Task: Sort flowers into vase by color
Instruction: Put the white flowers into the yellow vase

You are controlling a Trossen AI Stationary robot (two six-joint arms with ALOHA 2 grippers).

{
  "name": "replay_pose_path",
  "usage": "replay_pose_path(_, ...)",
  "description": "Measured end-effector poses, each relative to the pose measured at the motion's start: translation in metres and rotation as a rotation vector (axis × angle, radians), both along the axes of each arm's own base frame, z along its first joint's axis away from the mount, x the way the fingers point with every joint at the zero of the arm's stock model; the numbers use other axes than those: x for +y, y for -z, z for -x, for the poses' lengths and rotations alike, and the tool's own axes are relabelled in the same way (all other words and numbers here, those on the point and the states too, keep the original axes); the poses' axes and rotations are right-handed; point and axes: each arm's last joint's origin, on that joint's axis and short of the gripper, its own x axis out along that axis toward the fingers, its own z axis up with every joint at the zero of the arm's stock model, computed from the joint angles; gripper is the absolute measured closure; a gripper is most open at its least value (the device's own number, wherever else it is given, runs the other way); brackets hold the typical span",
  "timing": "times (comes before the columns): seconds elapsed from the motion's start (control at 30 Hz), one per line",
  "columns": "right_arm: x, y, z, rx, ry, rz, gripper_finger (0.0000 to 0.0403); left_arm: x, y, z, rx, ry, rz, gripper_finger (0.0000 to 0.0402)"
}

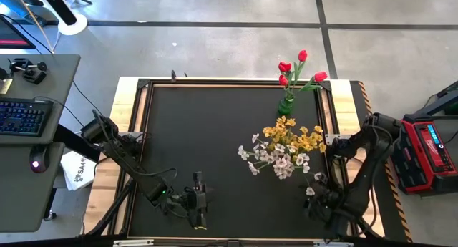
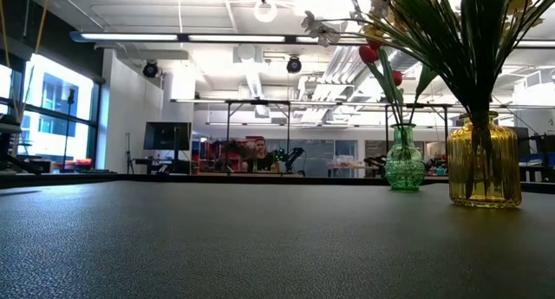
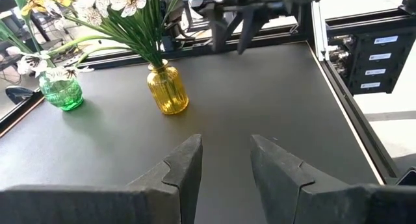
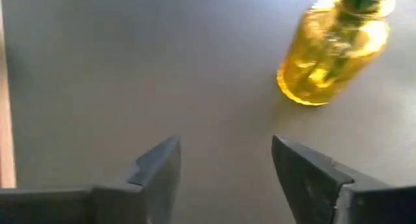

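Note:
The green vase (image 1: 286, 105) (image 2: 404, 160) holds the red tulip-like flowers (image 1: 297, 66) near the table's far edge. The yellow vase (image 3: 168, 87) (image 4: 331, 49) (image 2: 484, 165) holds yellow blossoms (image 1: 290, 136) and white blossoms (image 1: 275, 160); in the high view they hide it. My right gripper (image 4: 224, 172) (image 1: 315, 204) hovers open and empty over the bare mat, on the near side of the yellow vase. My left gripper (image 3: 226, 165) (image 1: 197, 204) waits open and empty near the table's near edge. Two small white blossoms (image 1: 313, 185) show beside my right gripper; whether they lie on the mat I cannot tell.
A black mat (image 1: 200, 147) covers the table inside a dark frame with wooden borders (image 1: 129, 104). The mat's left and middle parts show bare. A red case (image 1: 429, 150) stands off the table's right side, a desk with a keyboard (image 1: 25, 114) off its left.

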Motion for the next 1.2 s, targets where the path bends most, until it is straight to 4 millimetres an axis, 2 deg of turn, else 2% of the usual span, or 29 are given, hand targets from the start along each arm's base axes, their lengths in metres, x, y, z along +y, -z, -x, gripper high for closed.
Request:
replay_pose_path(0.17,-0.027,0.018,0.000,0.030,0.115,0.091,0.0117,0.000,0.000,0.000,0.000,0.000,-0.001,0.0282)
replay_pose_path(0.3,-0.047,0.027,-0.008,0.040,0.228,0.130,0.0067,0.001,0.000,-0.001,0.000,-0.002,-0.001,0.0282)
replay_pose_path(0.47,-0.057,0.036,-0.024,-0.022,0.212,0.170,0.0039,0.001,0.000,-0.001,0.000,-0.002,-0.001,0.0282)
replay_pose_path(0.7,-0.068,0.038,-0.041,-0.060,0.221,0.226,0.0037,0.001,0.000,-0.001,0.000,-0.002,-0.001,0.0282)
replay_pose_path(1.0,-0.074,0.039,-0.057,-0.018,0.208,0.227,0.0040,0.001,0.000,-0.001,0.000,-0.002,-0.001,0.0282)
replay_pose_path(1.2,-0.076,0.039,-0.066,-0.010,0.186,0.222,0.0093,0.001,0.000,-0.001,0.002,0.001,0.000,0.0282)
